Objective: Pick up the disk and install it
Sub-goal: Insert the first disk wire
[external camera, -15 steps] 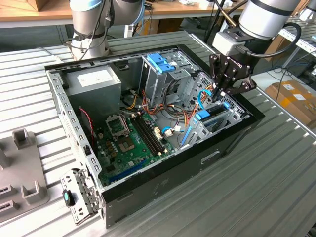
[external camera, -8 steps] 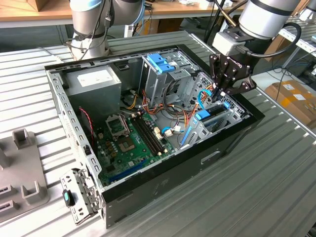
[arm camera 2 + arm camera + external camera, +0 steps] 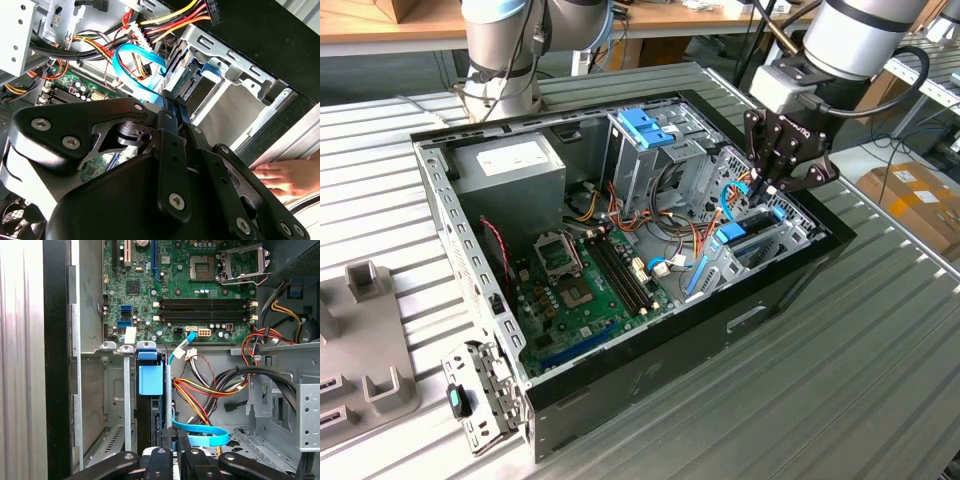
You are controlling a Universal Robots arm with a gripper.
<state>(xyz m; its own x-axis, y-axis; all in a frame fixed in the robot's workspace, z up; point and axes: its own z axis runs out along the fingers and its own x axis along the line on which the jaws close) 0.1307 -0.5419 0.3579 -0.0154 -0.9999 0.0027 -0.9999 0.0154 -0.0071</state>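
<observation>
The disk [image 3: 738, 236] stands on edge inside the drive bay at the exterior view's right end of the open computer case [image 3: 790, 290]. Its blue side rail [image 3: 150, 379] faces up between the bay's grey metal walls, with the dark body [image 3: 149, 420] below it in the first wrist view. My gripper [image 3: 761, 190] hangs just above the bay, close to the disk's end. Its black fingers [image 3: 172, 112] are pressed together with a light blue flat cable held between them. In the first wrist view the fingertips [image 3: 167, 436] sit beside the disk's edge; whether they touch it I cannot tell.
A yellow, red and black wire bundle [image 3: 200, 390] runs close to the gripper. The motherboard [image 3: 585, 280], a grey power supply [image 3: 515, 165] and a cage with a blue latch [image 3: 648, 128] fill the case. A hand [image 3: 280, 177] rests outside the case wall.
</observation>
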